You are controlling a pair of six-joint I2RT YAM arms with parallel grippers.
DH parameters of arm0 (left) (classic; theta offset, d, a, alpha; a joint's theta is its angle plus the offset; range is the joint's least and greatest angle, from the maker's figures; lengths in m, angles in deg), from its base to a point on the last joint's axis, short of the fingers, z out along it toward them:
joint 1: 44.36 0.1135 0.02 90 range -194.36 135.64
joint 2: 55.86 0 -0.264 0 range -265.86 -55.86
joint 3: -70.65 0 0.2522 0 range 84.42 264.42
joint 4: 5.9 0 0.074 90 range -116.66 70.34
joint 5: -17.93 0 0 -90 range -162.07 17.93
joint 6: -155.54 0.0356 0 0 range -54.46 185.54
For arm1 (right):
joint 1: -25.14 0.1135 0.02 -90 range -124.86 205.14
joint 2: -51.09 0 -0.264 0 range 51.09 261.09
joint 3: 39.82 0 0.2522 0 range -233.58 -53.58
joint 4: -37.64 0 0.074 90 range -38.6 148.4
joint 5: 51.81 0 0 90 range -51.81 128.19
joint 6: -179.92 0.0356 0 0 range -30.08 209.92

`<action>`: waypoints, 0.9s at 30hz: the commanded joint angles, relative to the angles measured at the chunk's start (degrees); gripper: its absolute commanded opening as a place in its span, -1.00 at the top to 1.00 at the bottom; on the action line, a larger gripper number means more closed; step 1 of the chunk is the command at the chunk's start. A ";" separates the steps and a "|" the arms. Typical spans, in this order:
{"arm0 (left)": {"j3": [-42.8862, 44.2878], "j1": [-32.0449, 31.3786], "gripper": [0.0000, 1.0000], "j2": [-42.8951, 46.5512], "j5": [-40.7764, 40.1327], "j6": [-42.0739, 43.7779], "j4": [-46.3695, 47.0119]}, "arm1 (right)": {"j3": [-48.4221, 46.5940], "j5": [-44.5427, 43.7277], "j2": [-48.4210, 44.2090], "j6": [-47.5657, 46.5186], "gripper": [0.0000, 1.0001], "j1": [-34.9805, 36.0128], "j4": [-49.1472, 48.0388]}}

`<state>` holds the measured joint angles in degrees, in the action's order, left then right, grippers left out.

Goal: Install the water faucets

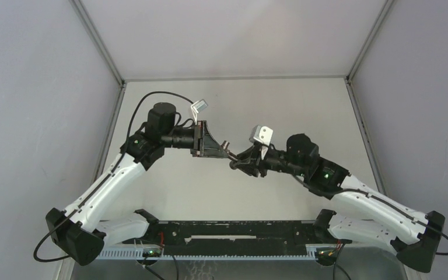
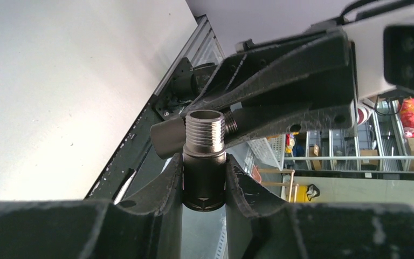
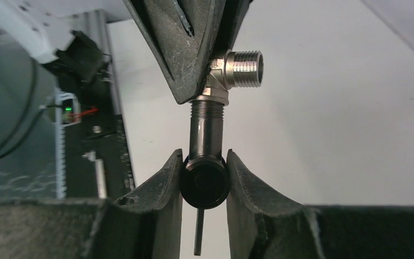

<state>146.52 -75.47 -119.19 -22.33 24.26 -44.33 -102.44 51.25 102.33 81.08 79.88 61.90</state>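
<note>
Above the middle of the desk (image 1: pixel 169 192), the left fingers (image 2: pixel 164 189) are clamped on the silvery fitting (image 3: pixel 242 68). The right fingers (image 3: pixel 156 189) are clamped on the dark tap piece (image 3: pixel 207 129), its threaded stem entering the fitting and its thin lever (image 3: pixel 199 232) pointing away from the fitting.

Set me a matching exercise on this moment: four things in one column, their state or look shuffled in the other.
Things:
1. left gripper
2. right gripper
3. fitting
4. lever

States:
A. thin, dark, straight
B. shut on the tap
C. silvery, with a threaded outlet
D. shut on the fitting

Pairs: 1-D, 2-B, 3-C, 4-A
</note>
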 commanded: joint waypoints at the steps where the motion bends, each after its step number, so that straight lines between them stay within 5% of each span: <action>1: 4.22 0.79 1.00 2.49 -0.05 -0.08 1.43 | -3.24 30.10 -0.40 9.55 1.00 -8.12 0.56; 7: 4.34 0.80 1.00 3.89 -0.50 0.47 1.42 | -5.69 45.71 2.84 15.04 0.90 -14.01 -0.37; 10: 4.43 0.85 1.00 3.96 -0.37 0.33 1.19 | -5.93 34.67 2.49 15.23 -0.35 -14.09 0.63; 12: 4.47 0.80 1.00 3.90 -0.38 0.23 1.20 | -6.42 28.31 2.38 14.89 -0.65 -13.97 1.94; 19: 4.62 0.84 1.00 3.88 -0.01 0.00 1.33 | -6.86 15.97 1.37 15.32 -0.85 -12.60 2.87; 27: 4.33 0.80 1.00 3.72 0.30 -0.12 1.81 | -4.28 15.05 1.14 18.82 -0.86 -12.47 -1.27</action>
<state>146.76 -74.75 -116.94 -23.75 24.02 -45.95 -106.87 67.73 104.23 96.90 66.96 64.61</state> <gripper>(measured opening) 0.311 0.943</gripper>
